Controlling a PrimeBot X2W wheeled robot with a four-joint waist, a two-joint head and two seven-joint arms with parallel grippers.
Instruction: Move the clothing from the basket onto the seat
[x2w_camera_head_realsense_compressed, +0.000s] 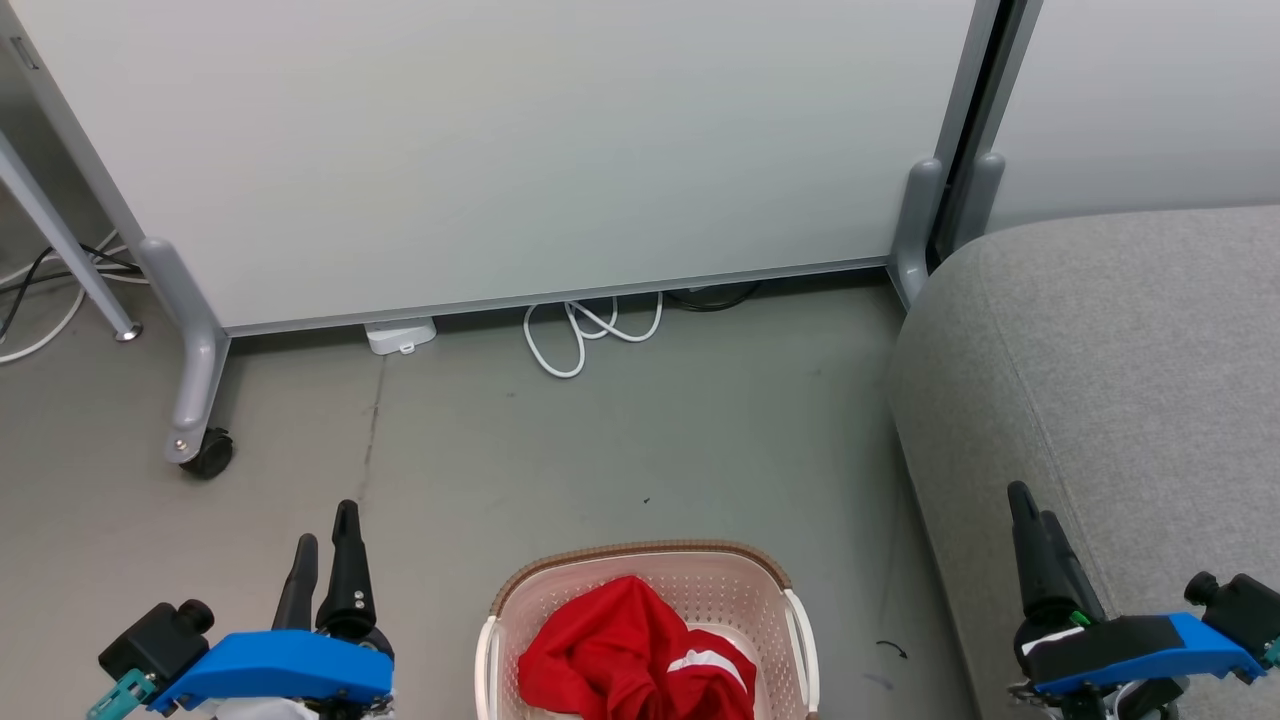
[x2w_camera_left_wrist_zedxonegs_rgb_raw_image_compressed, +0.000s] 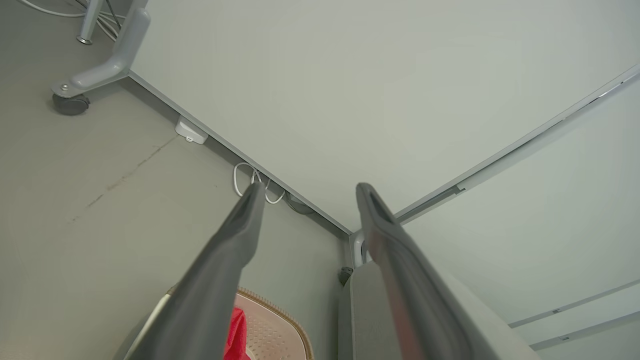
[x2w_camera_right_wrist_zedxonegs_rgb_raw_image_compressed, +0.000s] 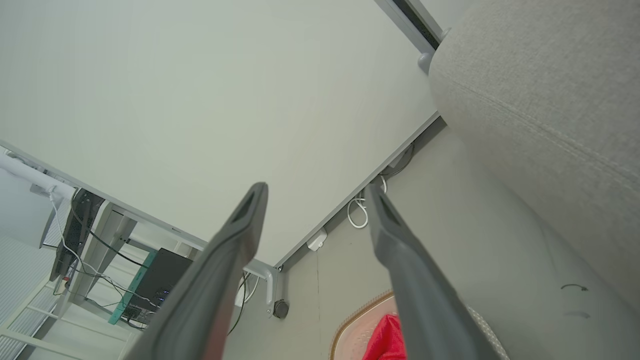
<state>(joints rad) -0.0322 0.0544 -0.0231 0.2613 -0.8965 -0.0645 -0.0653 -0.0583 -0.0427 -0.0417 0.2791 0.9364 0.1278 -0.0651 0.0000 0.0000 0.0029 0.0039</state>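
Red clothing (x2w_camera_head_realsense_compressed: 625, 650) with a white stripe lies bunched inside the cream laundry basket (x2w_camera_head_realsense_compressed: 640, 551), which stands on the grey floor (x2w_camera_head_realsense_compressed: 600, 450) just beside the grey sofa (x2w_camera_head_realsense_compressed: 1120, 340). Left end effector (x2w_camera_head_realsense_compressed: 326, 525) hovers over the floor on the basket's left, fingers spread, holding nothing. Right end effector (x2w_camera_head_realsense_compressed: 1033, 503) hangs over the sofa's rounded edge, fingers likewise spread and empty.

The clothing (x2w_camera_head_realsense_compressed: 620, 650) is soft, matt red cloth; the basket (x2w_camera_head_realsense_compressed: 735, 590) holding it looks like smooth cream plastic pierced with small holes, its brown rim textured like weave. The seat (x2w_camera_head_realsense_compressed: 1120, 350) wears coarse, matt grey fabric with a stitched seam. The floor (x2w_camera_head_realsense_compressed: 600, 450) is smooth and dull, the partition panel (x2w_camera_head_realsense_compressed: 500, 150) smooth with a faint sheen.
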